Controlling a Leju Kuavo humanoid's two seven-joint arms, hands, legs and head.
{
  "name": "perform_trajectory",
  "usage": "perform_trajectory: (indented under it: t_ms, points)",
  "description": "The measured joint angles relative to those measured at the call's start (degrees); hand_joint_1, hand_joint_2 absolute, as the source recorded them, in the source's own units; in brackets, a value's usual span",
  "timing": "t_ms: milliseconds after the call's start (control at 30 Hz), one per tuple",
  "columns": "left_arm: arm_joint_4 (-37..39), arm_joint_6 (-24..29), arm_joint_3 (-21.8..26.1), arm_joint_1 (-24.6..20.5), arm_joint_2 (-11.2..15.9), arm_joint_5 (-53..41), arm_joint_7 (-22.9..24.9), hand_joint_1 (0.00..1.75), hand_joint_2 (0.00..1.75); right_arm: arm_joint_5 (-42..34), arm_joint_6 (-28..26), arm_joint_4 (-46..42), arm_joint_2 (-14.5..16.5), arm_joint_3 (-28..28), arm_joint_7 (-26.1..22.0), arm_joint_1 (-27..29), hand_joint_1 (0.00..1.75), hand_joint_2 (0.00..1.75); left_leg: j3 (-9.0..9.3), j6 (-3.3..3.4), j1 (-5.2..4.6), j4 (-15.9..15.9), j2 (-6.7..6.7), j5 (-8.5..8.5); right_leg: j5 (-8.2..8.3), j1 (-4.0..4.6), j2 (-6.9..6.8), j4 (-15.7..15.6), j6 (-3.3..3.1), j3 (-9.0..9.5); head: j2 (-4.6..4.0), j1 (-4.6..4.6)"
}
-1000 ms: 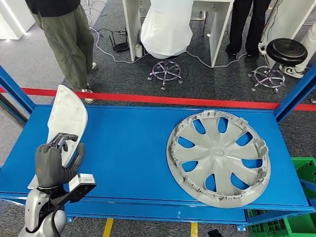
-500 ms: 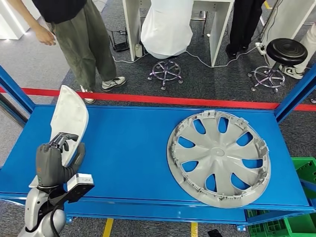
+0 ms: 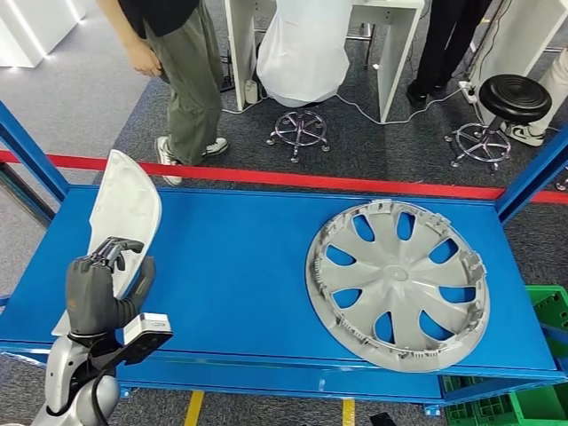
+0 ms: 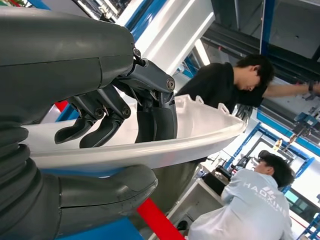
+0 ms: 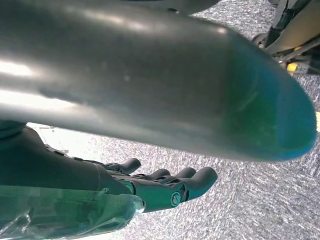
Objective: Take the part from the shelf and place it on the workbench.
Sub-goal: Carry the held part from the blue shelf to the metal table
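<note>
The left hand [image 3: 100, 288] pinches the white part [image 3: 124, 213] at its near end, thumb under, fingers over, at the blue shelf's [image 3: 234, 266] left edge. The part is being held still. Its long axis runs away from the robot, left of the hubcap [image 3: 397, 282]. The right hand [image 5: 151, 187] hangs spread, holding nothing.

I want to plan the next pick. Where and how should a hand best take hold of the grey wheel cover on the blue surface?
Probably at the outer rim of the wheel cover, on its near edge, coming from above. It lies flat on the blue surface, so only the rim and the spoke openings offer an edge for fingers.
</note>
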Motion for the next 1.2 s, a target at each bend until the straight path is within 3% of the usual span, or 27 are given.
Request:
perform_trajectory:
  t_ms: [33,100,167,267,333,433,467,500,533,567,600,667,700,800,833,867,933,967,1000,1033,1067,1133,1200]
  points:
    - [0.0,0.0,0.0,0.0,0.0,0.0,0.0,1.75,1.75,0.0,0.0,0.0,0.0,0.0,0.0,0.0,0.0,0.0,0.05,-0.22,0.21,0.0,-0.02,-0.03,1.53,-0.19,-0.04,-1.8,0.26,0.98,0.0,-0.01]
    - [0.0,0.0,0.0,0.0,0.0,0.0,0.0,1.75,1.75,0.0,0.0,0.0,0.0,0.0,0.0,-0.1,0.0,0.0,0.07,-1.04,0.64,0.3,-0.1,-0.23,5.11,-0.51,-0.24,-9.6,0.89,5.29,0.0,0.1]
    - [0.0,0.0,0.0,0.0,0.0,0.0,0.0,1.75,1.75,0.0,0.0,0.0,0.1,0.0,0.0,-0.3,0.0,0.0,-0.12,-2.04,0.7,0.8,-0.21,-0.37,6.44,-0.5,-0.18,-14.8,0.57,8.14,0.01,0.28]
    - [0.0,0.1,-0.1,0.0,-0.1,0.0,-0.1,1.75,1.75,0.0,-0.1,0.0,0.1,0.1,-0.1,-0.3,0.0,0.0,-0.31,-3.15,0.73,1.0,-0.27,-0.14,6.29,-0.32,0.13,-15.0,-1.13,7.7,0.01,0.28]
    - [0.0,0.1,-0.2,-0.1,-0.1,0.0,-0.1,1.75,1.75,0.0,-0.1,0.0,0.1,0.0,-0.1,-0.3,0.0,0.0,-1.14,-3.6,0.84,2.7,-0.24,-1.94,6.68,-0.31,0.19,-15.1,-2.29,7.19,0.01,0.16]
    - [0.0,0.1,-0.3,-0.1,0.0,0.0,-0.1,1.75,1.75,0.0,-0.1,0.0,0.1,0.1,-0.1,-0.4,0.0,0.0,-5.55,-3.76,0.73,13.0,-0.27,-8.38,7.51,-0.11,0.15,-15.1,-3.32,5.96,0.0,-0.03]
    - [0.0,0.1,-0.3,0.0,0.0,0.0,-0.1,1.75,1.75,0.0,-0.1,0.0,0.1,0.1,-0.1,-0.4,0.0,0.0,-6.85,-3.71,0.72,16.4,-0.27,-9.72,7.83,0.04,0.13,-15.1,-3.45,5.49,0.0,-0.03]
    - [0.0,0.1,-0.3,0.0,0.0,0.0,-0.1,1.75,1.75,0.0,-0.1,0.0,0.1,0.1,-0.1,-0.3,0.0,0.0,-7.32,-3.59,0.7,18.0,-0.27,-9.99,8.18,0.18,0.13,-15.1,-3.51,5.04,0.0,-0.02]
    - [0.0,0.1,-0.3,0.0,0.0,0.0,-0.1,1.75,1.75,0.0,-0.1,0.0,0.1,0.1,-0.1,-0.3,0.0,0.0,-6.66,-3.37,0.64,17.5,-0.27,-9.09,8.56,0.3,0.14,-15.1,-3.52,4.61,0.0,-0.01]
    - [0.0,0.1,-0.4,0.0,0.0,0.0,-0.1,1.75,1.75,0.0,-0.1,0.0,0.1,0.1,-0.1,-0.3,0.0,0.0,-4.91,-3.1,0.55,14.8,-0.27,-7.38,8.93,0.38,0.19,-15.1,-3.49,4.24,0.0,-0.01]
    - [0.0,0.1,-0.4,-0.1,0.0,0.0,-0.1,1.75,1.75,0.0,-0.1,0.0,0.1,0.1,-0.1,-0.4,0.0,0.0,-2.44,-2.78,0.43,10.8,-0.29,-5.52,9.31,0.42,0.25,-15.1,-3.39,3.93,0.0,-0.02]
    - [0.0,0.1,-0.4,-0.3,0.0,0.0,-0.1,1.75,1.75,0.0,-0.1,0.0,0.1,0.1,-0.1,-0.4,0.0,0.0,1.74,-2.38,0.1,3.5,-0.36,-3.54,10.11,0.57,0.34,-15.1,-2.93,3.37,0.0,0.04]
    - [0.0,0.2,-0.4,-0.4,0.0,0.0,-0.1,1.75,1.75,0.0,-0.1,0.0,0.1,0.1,-0.1,-0.4,0.0,0.0,2.57,-2.27,-0.03,1.7,-0.41,-3.31,10.57,0.62,0.35,-15.2,-2.6,3.2,0.0,0.0]
    - [0.0,0.5,-0.5,-0.3,0.0,-0.2,-0.1,1.75,1.75,0.0,-0.2,0.0,0.1,0.1,-0.1,-0.3,0.0,0.0,1.76,-1.54,-0.17,0.9,-0.37,-2.37,11.57,0.49,0.33,-15.7,-1.48,2.81,0.0,-0.1]
    - [0.0,0.8,-0.5,-0.2,0.0,-0.3,-0.1,1.75,1.75,0.1,-0.3,0.0,0.1,0.1,-0.1,-0.2,0.0,0.0,1.35,-1.09,-0.13,0.9,-0.3,-1.83,10.54,0.41,0.25,-15.0,-1.18,2.41,0.0,0.01]
    - [0.0,1.1,-0.5,-0.2,0.0,-0.5,-0.1,1.75,1.75,0.1,-0.3,0.0,0.1,0.1,-0.2,-0.1,0.0,0.0,0.86,-0.71,-0.05,0.8,-0.23,-1.26,8.5,0.37,0.17,-13.2,-0.92,1.75,0.0,0.1]
    - [-0.1,1.7,-0.5,0.2,-0.1,-0.8,-0.1,1.75,1.75,0.1,-0.3,0.0,0.1,0.1,-0.6,-0.2,0.0,0.0,-0.34,-0.26,-0.09,0.8,-0.17,-0.23,2.85,0.33,0.03,-6.5,-0.59,0.0,0.0,0.32]
    - [-0.1,1.9,-0.5,0.4,-0.1,-0.9,-0.1,1.75,1.75,0.0,-0.3,0.0,0.1,0.2,-1.1,-0.2,0.0,0.0,-1.02,-0.21,-0.16,0.9,-0.16,0.29,0.96,0.33,0.03,-3.0,-0.48,-0.6,0.0,0.33]
    - [-0.2,2.0,-0.5,0.6,-0.1,-1.0,-0.1,1.75,1.75,-0.1,-0.2,0.0,0.1,0.2,-1.5,-0.3,0.0,0.0,-1.69,-0.21,-0.22,0.9,-0.14,0.82,0.29,0.34,0.03,-0.7,-0.45,-0.59,0.0,0.33]
    - [-0.2,2.1,-0.5,0.7,0.0,-1.0,-0.1,1.75,1.75,-0.3,-0.1,0.0,0.1,0.2,-1.9,-0.3,0.0,0.0,-2.35,-0.25,-0.27,0.9,-0.14,1.33,0.82,0.36,0.03,-0.2,-0.49,0.32,0.0,0.32]
    - [-0.2,2.2,-0.5,0.9,0.0,-1.1,0.0,1.75,1.75,-0.5,-0.1,0.0,0.1,0.2,-2.2,-0.4,0.0,0.0,-2.95,-0.33,-0.3,1.0,-0.15,1.81,2.17,0.37,0.03,-1.7,-0.6,2.22,0.0,0.33]
    - [-0.2,2.4,-0.5,1.0,-0.1,-1.2,0.1,1.75,1.75,-0.8,0.0,0.0,0.1,0.2,-2.7,-0.6,0.0,0.0,-3.86,-0.69,-0.37,1.0,-0.17,2.66,4.0,0.46,0.02,-9.3,-1.0,8.07,0.0,0.33]
    - [-0.2,2.5,-0.5,1.0,-0.1,-1.3,0.2,1.75,1.75,-1.0,0.1,0.0,0.0,0.2,-3.0,-1.0,0.0,0.0,-4.36,-1.26,-0.41,1.0,-0.15,3.52,3.6,0.69,0.07,-15.7,-1.49,12.05,0.0,0.28]
